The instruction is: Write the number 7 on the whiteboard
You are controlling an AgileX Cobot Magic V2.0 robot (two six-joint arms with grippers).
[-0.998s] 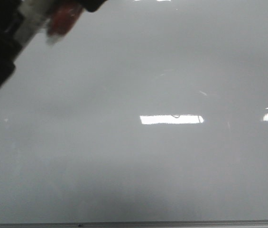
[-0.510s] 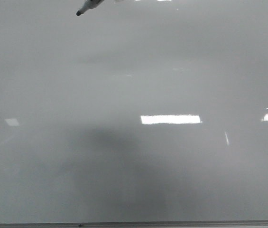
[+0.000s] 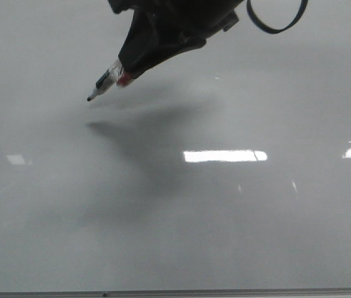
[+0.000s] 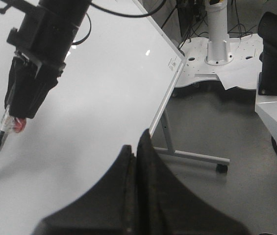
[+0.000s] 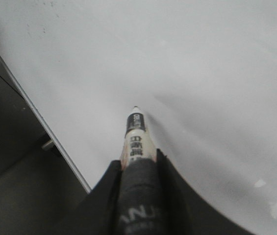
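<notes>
All three views show the glossy pale whiteboard, the left wrist view also its wheeled metal stand (image 4: 187, 152) and the left gripper (image 4: 137, 147) with fingers clenched empty. The right gripper (image 3: 120, 76) fingers grasp a white black-tipped marker (image 3: 102, 85) near the board; no 7 shows.

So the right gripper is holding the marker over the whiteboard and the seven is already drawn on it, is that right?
Not quite. The right gripper does hold the marker over the whiteboard, but no seven is drawn yet. The front view shows the board bare of ink, with only glare patches and the arm's shadow on it.
</notes>
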